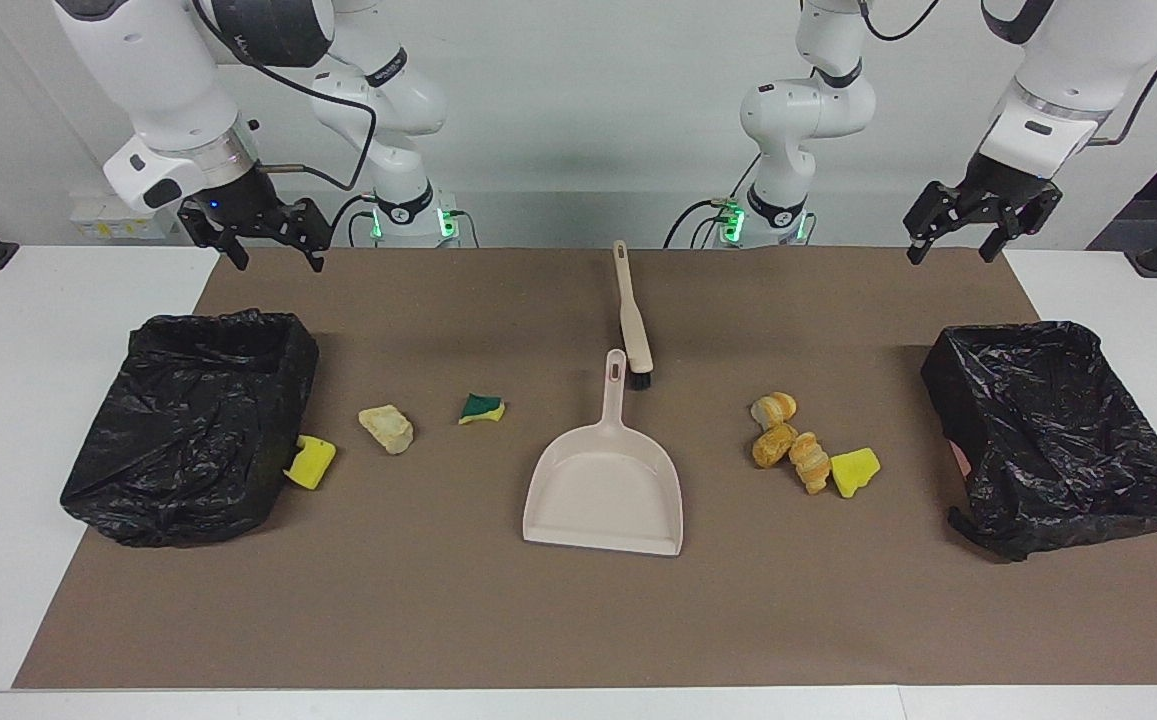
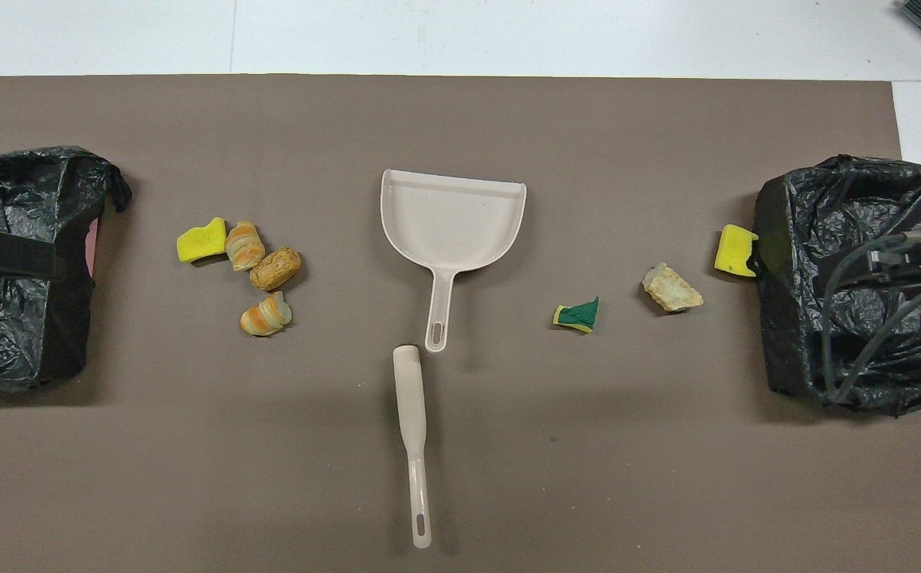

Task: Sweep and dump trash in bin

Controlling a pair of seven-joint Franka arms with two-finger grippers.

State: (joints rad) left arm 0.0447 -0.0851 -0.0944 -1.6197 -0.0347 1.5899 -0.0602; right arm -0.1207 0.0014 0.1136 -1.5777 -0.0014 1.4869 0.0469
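Plastic, pale and stiff, the brush [image 1: 632, 310] lies nearest the robots in the middle of the brown mat [image 1: 578, 620], its thin handle toward the arms and its dark bristles close to the handle tip of the dustpan [image 1: 606, 490], which lies a little farther out with its mouth turned away from them. Both look light and rigid, and I'd judge each is best pinched across its narrow handle, though a smooth handle could twist in a pinch. Level with the dustpan's handle the trash sits in two scatters: toward the left arm's end three bread-like rolls [image 1: 786, 440] and a yellow sponge piece [image 1: 855, 472] huddle together, touching; toward the right arm's end lie a green-and-yellow sponge scrap [image 1: 482, 408], a pale crumbly chunk [image 1: 386, 428] and another yellow sponge [image 1: 310, 462] resting against the black-lined bin [image 1: 193, 425]. A second lined bin [image 1: 1053, 435] stands at the left arm's end. These scraps look soft and nearly weightless, likely to roll or skid ahead of the bristles. The left claw [image 1: 980, 222] and the right claw [image 1: 256, 232] hang spread wide and empty high above the lined bins, both arms waiting.
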